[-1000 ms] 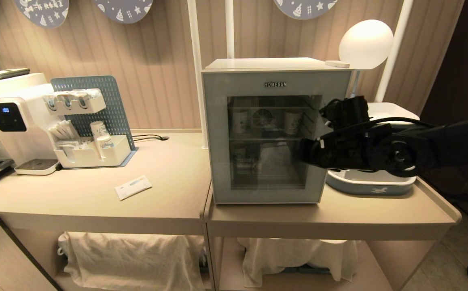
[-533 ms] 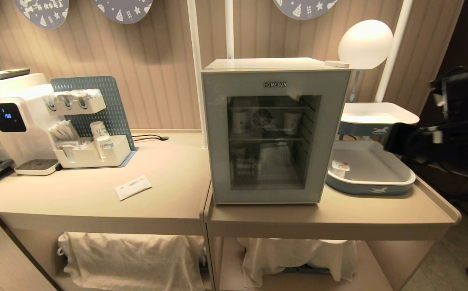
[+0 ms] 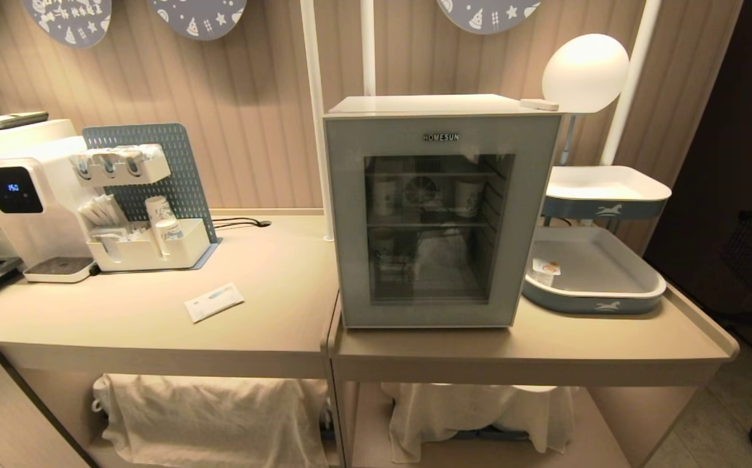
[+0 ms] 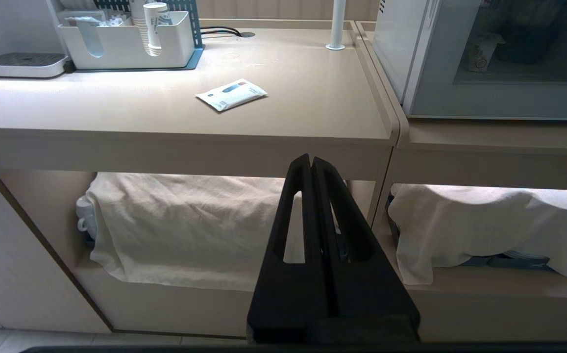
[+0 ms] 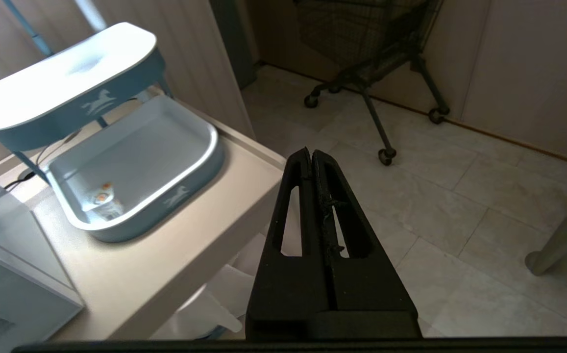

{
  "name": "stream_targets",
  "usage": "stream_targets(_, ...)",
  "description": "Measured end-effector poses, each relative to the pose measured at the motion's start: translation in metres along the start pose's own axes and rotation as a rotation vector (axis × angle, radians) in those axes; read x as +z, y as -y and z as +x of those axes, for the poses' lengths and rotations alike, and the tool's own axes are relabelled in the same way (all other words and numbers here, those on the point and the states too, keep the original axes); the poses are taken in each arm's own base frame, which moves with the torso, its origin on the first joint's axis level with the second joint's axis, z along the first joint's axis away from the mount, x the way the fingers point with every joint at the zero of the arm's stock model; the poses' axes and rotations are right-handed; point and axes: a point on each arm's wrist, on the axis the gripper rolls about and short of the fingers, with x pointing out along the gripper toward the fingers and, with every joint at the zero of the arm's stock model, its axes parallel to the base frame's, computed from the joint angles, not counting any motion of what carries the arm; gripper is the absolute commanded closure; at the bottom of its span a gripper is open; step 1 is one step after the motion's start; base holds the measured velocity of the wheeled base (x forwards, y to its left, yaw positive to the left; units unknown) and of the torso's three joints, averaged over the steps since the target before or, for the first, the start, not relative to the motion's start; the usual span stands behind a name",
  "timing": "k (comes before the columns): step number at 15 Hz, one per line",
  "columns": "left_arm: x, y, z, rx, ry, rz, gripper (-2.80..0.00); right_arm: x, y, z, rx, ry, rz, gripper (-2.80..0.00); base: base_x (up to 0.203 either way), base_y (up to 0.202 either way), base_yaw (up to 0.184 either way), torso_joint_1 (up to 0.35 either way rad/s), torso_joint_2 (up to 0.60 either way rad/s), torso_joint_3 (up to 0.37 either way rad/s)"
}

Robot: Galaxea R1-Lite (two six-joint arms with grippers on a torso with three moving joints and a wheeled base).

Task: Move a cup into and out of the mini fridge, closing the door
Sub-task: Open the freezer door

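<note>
The white mini fridge (image 3: pixel 440 107) marked HOMESUN stands on the right counter with its grey-blue glass door (image 3: pixel 439 221) closed. The cup (image 3: pixel 546 271), a short white tub with a foil lid, sits in the left corner of the lower grey-blue tray (image 3: pixel 600 302) to the fridge's right; the right wrist view also shows the cup (image 5: pixel 101 202) in the tray (image 5: pixel 165 196). Neither arm is in the head view. My right gripper (image 5: pixel 310 153) is shut and empty, out past the counter's right end above the floor. My left gripper (image 4: pixel 310 159) is shut and empty, low in front of the counter edge.
A raised white tray (image 3: pixel 606 185) and a globe lamp (image 3: pixel 585 71) stand behind the lower tray. On the left counter are a white packet (image 3: pixel 214 301), a cup organiser (image 3: pixel 148 240) and a water dispenser (image 3: pixel 18 195). A wheeled cart (image 5: pixel 386 73) stands on the floor at right. Cloths (image 3: pixel 213 416) cover the lower shelves.
My right arm has drawn back from in front of the fridge door, swung off to the right and left the head view. The cup in the tray is now uncovered.
</note>
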Motion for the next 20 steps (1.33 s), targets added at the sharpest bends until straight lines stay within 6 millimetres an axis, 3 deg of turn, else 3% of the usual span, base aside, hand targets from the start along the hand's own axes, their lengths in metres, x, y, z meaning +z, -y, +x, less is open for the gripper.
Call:
stream_targets(5,0.0,0.0,0.0,0.0,0.0,-0.001,0.0,-0.053,0.063,-0.035,0.017,0.085,0.051,0.0,0.0,0.0,0.0,0.0,0.0,0.0)
stream_targets(7,0.0,0.0,0.0,0.0,0.0,0.0,0.0,-0.076,0.071,-0.036,-0.029,0.11,0.069,0.0,0.0,0.0,0.0,0.0,0.0,0.0)
stream_targets(11,0.0,0.0,0.0,-0.001,0.0,0.0,0.0,-0.101,0.075,-0.036,-0.081,0.195,0.054,0.0,0.0,0.0,0.0,0.0,0.0,0.0)
stream_targets(13,0.0,0.0,0.0,0.0,0.0,-0.001,0.0,-0.114,0.077,-0.038,0.072,0.224,0.051,0.0,0.0,0.0,0.0,0.0,0.0,0.0)
stream_targets(16,0.0,0.0,0.0,0.0,0.0,0.0,0.0,-0.149,0.078,-0.039,0.415,0.216,-0.067,0.0,0.0,0.0,0.0,0.0,0.0,0.0)
stream_targets(20,0.0,0.0,0.0,0.0,0.0,0.0,0.0,-0.171,0.075,-0.042,0.768,0.128,-0.222,0.0,0.0,0.0,0.0,0.0,0.0,0.0)
